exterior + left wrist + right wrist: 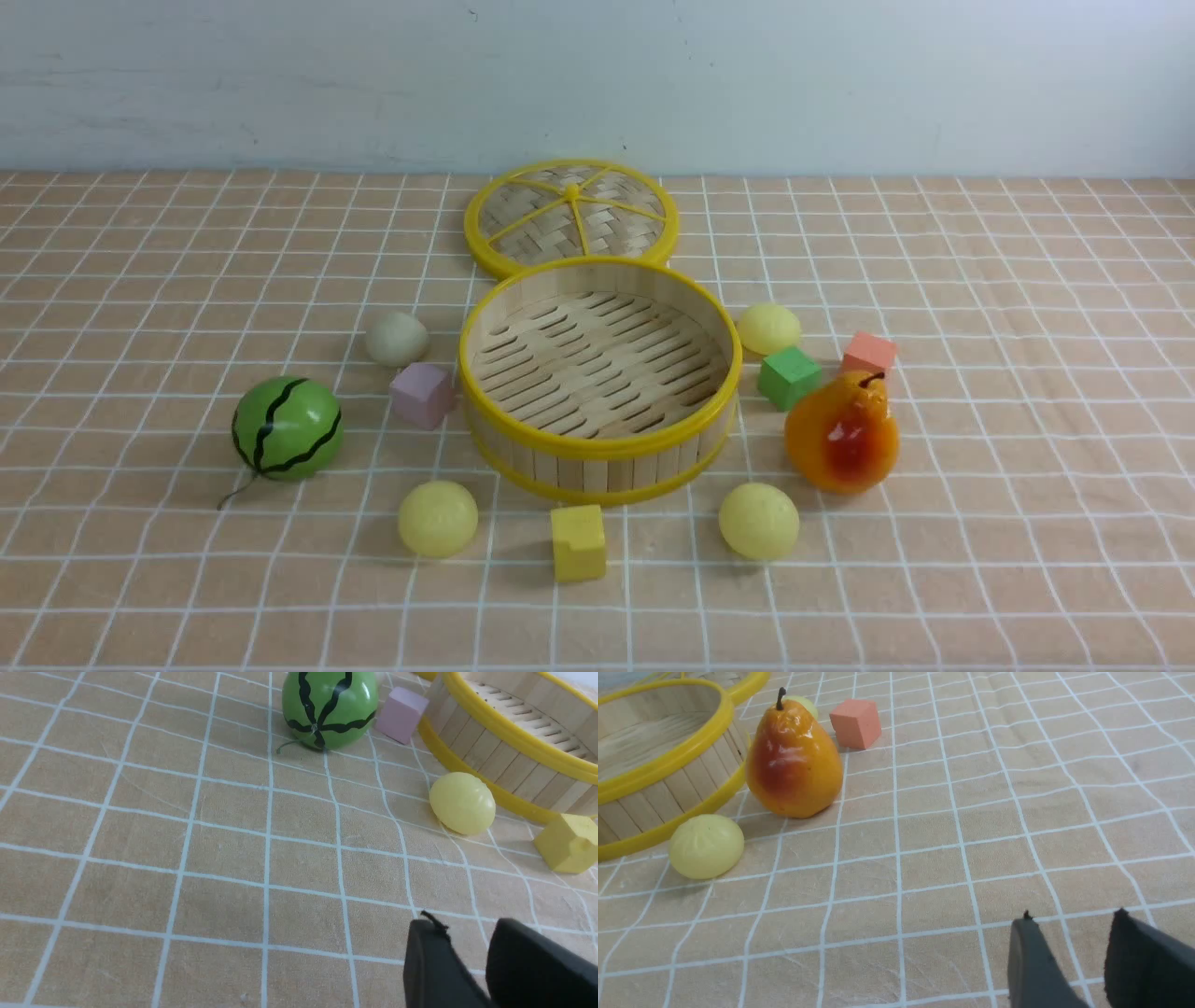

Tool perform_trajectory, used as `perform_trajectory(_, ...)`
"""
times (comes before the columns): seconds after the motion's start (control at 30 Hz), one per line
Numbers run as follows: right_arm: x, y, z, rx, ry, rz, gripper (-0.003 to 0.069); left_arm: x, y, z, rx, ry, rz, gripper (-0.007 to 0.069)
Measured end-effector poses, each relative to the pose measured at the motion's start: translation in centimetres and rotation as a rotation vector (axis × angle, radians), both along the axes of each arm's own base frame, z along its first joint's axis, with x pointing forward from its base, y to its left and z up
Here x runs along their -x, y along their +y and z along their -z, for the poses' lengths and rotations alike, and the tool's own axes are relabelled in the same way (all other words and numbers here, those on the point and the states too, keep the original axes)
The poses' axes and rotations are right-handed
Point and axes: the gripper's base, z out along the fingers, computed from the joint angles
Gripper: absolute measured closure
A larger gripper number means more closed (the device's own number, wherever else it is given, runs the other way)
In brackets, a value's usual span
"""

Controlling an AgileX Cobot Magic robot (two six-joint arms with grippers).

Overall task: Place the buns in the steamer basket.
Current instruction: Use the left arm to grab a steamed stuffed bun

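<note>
The steamer basket (pixel 599 446) stands empty mid-table. Around it lie an off-white bun (pixel 396 338) at its back left, a pale yellow bun (pixel 769 328) at its back right, a yellow bun (pixel 438 519) at its front left and a yellow bun (pixel 758 521) at its front right. The front-left bun (pixel 461 803) shows in the left wrist view, beside the basket wall (pixel 514 760). The front-right bun (pixel 706 846) shows in the right wrist view. My left gripper (pixel 467 928) and right gripper (pixel 1073 921) are open and empty, well short of the buns. Neither arm shows in the front view.
A woven lid (pixel 571 217) lies behind the basket. A watermelon toy (pixel 287 428) and pink cube (pixel 422 394) are left of the basket. A yellow cube (pixel 578 542) is in front. A green cube (pixel 789 376), salmon cube (pixel 868 355) and orange pear (pixel 842 433) are on the right.
</note>
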Motion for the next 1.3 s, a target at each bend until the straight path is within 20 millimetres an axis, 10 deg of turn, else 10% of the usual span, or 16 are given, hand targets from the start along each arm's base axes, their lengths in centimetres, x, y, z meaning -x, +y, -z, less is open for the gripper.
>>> perform_trajectory(0.67, 0.0, 0.0, 0.0, 0.000, 0.000, 0.000, 0.0419, -0.1, 0.0, -0.3, 0.021, -0.031, -0.004, 0.0423)
perform_trajectory(1.1, 0.0, 0.0, 0.0, 0.000, 0.000, 0.000, 0.0419, -0.5, 0.1, -3.0, 0.720, -0.201, -0.116, 0.0416)
perform_trajectory(1.3, 0.0, 0.0, 0.0, 0.000, 0.000, 0.000, 0.0419, 0.6, -1.0, -8.2, 0.611, -0.184, 0.023, 0.0539)
